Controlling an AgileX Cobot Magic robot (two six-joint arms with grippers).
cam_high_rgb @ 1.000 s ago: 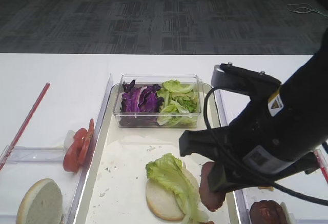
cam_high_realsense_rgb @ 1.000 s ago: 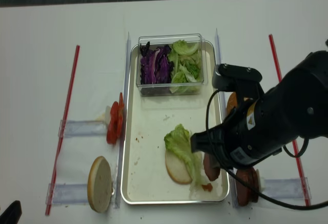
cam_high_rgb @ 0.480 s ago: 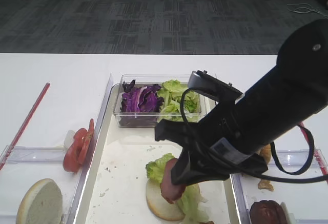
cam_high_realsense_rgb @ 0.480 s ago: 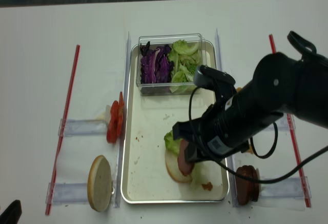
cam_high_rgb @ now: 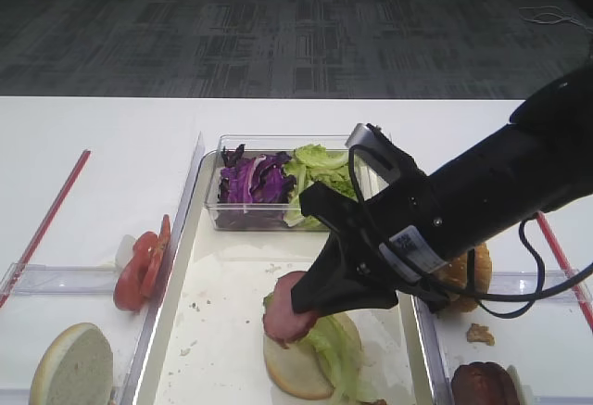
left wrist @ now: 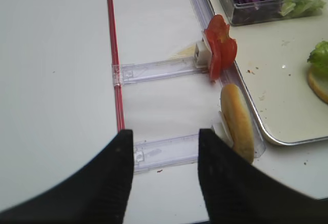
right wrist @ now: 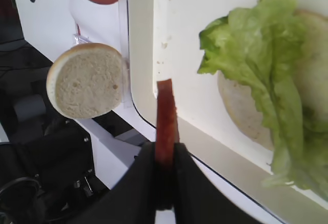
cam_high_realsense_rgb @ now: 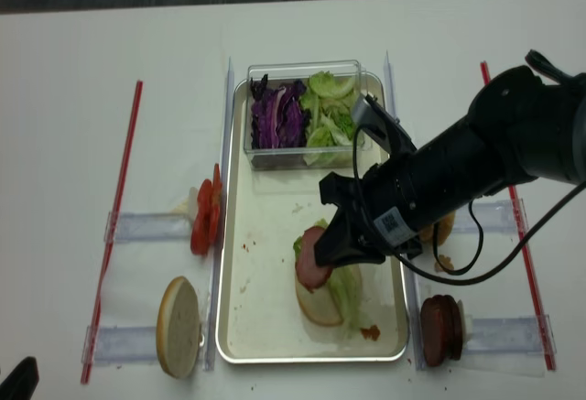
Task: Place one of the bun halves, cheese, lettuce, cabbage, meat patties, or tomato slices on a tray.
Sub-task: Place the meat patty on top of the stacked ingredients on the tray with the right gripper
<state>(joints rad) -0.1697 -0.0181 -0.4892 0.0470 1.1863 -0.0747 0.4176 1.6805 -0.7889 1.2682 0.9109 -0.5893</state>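
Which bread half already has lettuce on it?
The pale bun half lying inside the tray, with lettuce draped over it. The other pale half stands bare, left of the tray.

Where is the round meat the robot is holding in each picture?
Exterior high: patty low centre, held above the lettuce.
Realsense: patty centre, over the bun.
Right wrist: patty edge-on, lower centre, pinched in the right gripper.
Left wrist: not in view.
Shared landmark: the lettuce on the tray, in every view.
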